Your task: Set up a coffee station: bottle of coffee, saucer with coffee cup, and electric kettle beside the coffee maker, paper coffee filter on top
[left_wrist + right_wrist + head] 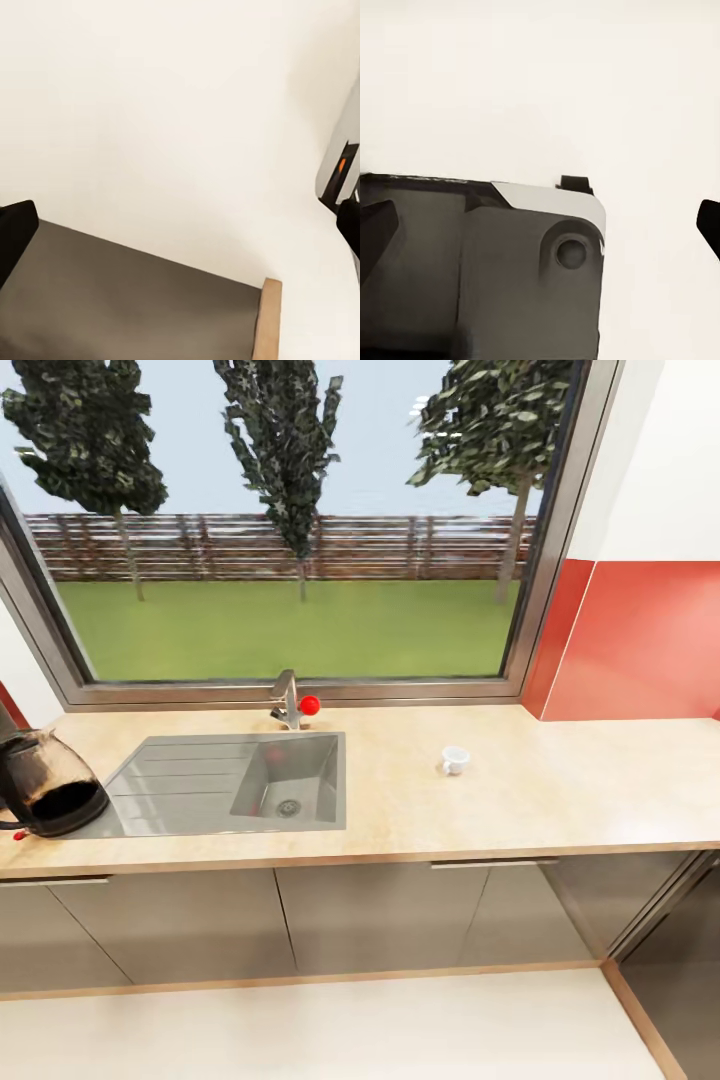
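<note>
On countertop, tiny white coffee cup

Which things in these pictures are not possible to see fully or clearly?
- Electric kettle: head view, cut off by the left edge; its glass body shows, the handle not fully.
- Coffee cup: head view, small, its handle only just made out.
- Left gripper: left wrist view, dark fingertips cut off at both edges.
- Right gripper: right wrist view, the same.
</note>
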Available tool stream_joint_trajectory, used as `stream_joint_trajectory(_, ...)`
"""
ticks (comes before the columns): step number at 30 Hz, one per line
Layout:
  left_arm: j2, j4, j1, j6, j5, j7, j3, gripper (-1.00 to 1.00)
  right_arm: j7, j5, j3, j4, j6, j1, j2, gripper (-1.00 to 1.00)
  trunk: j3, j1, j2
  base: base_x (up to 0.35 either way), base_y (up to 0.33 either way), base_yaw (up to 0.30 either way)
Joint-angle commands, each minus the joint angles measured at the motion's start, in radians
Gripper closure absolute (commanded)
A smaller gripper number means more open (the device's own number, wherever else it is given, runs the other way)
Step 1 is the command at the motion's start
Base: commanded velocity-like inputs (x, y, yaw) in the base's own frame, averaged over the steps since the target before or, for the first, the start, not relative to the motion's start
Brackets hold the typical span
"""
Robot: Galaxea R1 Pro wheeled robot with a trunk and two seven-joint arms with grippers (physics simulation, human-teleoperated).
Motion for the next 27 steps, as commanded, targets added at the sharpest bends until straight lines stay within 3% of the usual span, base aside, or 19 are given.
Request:
stream_joint_trajectory(1, 0.0, -0.001, -0.001, 0.003, -0.004, 0.001, 0.003, -1.0, -0.005, -0.009, 0.008, -0.015, -0.006, -0.001, 0.0, -1.0, -0.002, 0.001, -0.002, 0.0, 0.0, 0.0)
stream_joint_trajectory(5, 0.004, -0.002, -0.001, 0.0, -0.004, 0.003, 0.003, -1.0, -0.006, -0.01, 0.006, -0.107, -0.043, -0.001, 0.001, -1.0, -0.002, 0.001, -0.002, 0.0, 0.0, 0.0)
stream_joint_trajectory(14, 0.006, -0.011, -0.001, -0.005, -0.002, 0.003, 0.006, -1.0, -0.006, -0.011, 0.005, -0.262, -0.255, -0.001, 0.01, -1.0, -0.002, 0.001, -0.002, 0.0, 0.0, 0.0)
stream_joint_trajectory(17, 0.005, -0.008, -0.001, -0.005, -0.002, 0.003, 0.004, -1.0, -0.008, -0.011, 0.005, -0.371, -0.324, -0.001, 0.02, -1.0, -0.002, 0.001, -0.002, 0.0, 0.0, 0.0)
stream_joint_trajectory(18, 0.006, -0.008, -0.001, -0.005, -0.002, 0.003, 0.004, -1.0, -0.036, -0.011, 0.004, -0.493, -0.342, -0.002, 0.024, -1.0, -0.002, 0.001, -0.002, 0.0, 0.0, 0.0)
stream_joint_trajectory(22, 0.006, -0.01, -0.001, -0.005, -0.002, 0.003, 0.005, -1.0, -0.115, -0.011, 0.004, -0.578, -0.347, -0.002, 0.024, -1.0, -0.002, 0.001, -0.002, -0.15, 0.0, 0.0)
stream_joint_trajectory(25, 0.004, -0.012, -0.001, -0.005, -0.002, 0.003, 0.008, -1.0, -0.132, -0.011, 0.0, -0.628, -0.348, -0.002, 0.022, -1.0, -0.002, 0.001, -0.002, -0.3, 0.0, 0.0)
stream_joint_trajectory(27, 0.002, -0.013, -0.002, -0.005, -0.002, 0.003, 0.008, -1.0, -0.135, -0.011, -0.031, -0.676, -0.348, -0.002, 0.021, -1.0, -0.002, 0.001, -0.002, -0.241, 0.0, 0.0)
